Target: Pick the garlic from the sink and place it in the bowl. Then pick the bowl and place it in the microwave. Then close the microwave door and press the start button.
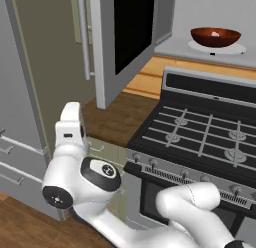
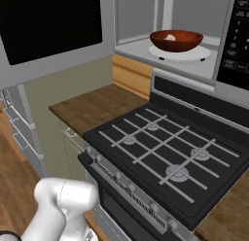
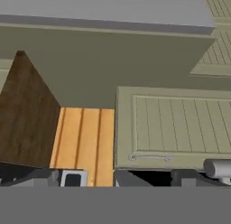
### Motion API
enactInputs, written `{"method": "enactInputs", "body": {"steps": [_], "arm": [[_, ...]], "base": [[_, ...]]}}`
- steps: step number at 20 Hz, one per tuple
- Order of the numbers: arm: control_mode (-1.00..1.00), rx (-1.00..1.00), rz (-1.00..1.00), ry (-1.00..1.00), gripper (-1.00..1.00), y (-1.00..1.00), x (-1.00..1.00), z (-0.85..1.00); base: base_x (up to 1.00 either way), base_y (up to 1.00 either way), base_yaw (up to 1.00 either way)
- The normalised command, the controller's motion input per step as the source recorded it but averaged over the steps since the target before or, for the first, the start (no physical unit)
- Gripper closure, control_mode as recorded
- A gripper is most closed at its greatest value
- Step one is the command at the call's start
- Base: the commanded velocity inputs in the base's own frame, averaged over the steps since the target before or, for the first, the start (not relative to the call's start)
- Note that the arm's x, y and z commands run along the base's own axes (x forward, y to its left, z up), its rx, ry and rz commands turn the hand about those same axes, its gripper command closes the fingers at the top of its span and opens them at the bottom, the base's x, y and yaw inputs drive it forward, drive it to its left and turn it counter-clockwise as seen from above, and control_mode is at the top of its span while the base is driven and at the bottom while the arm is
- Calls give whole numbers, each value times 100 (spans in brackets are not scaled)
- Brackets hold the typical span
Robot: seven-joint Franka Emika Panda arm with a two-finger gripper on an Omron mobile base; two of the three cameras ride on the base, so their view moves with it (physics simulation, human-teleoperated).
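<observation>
Sitting inside the microwave [image 2: 146,45], the reddish-brown bowl [image 2: 176,40] is resting on the white turntable plate [image 2: 180,54], and the small pale garlic [image 2: 169,37] is lying in it. So the picking and placing seem to be done — the step in hand, as I judge it, is closing the microwave door [image 1: 127,42]. This door is standing wide open, swung out to the left over the wooden counter [image 2: 92,109], its black glass facing the room and its long bar handle [image 1: 84,37] at the far edge. Below the microwave the gas stove [image 2: 165,152] is taking most of the right side.

The next move is calling for the gripper [image 3: 115,180] to come behind the open door and push it shut, then to reach the dark button panel [image 2: 236,31] for the start button. In the hand view the fingers [image 3: 72,178] are standing fully spread, holding nothing and touching nothing — they are pointing toward a pale green cabinet door [image 3: 173,128].
</observation>
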Motion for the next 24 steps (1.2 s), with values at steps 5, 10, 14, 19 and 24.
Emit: {"method": "enactInputs", "body": {"steps": [5, 10, 14, 19, 24], "arm": [[-100, 0, -17, -2, -100, 1, 59, 0], [-100, 0, -25, -9, -100, 0, 59, 0], [-100, 0, -23, -5, -100, 16, 71, 0], [-100, 0, -21, -5, -100, 8, 61, 0], [-100, 3, -14, -11, -100, -29, 14, 3]], "base": [[0, 0, 0], [0, 0, 0], [0, 0, 0], [0, 0, 0], [0, 0, 0]]}}
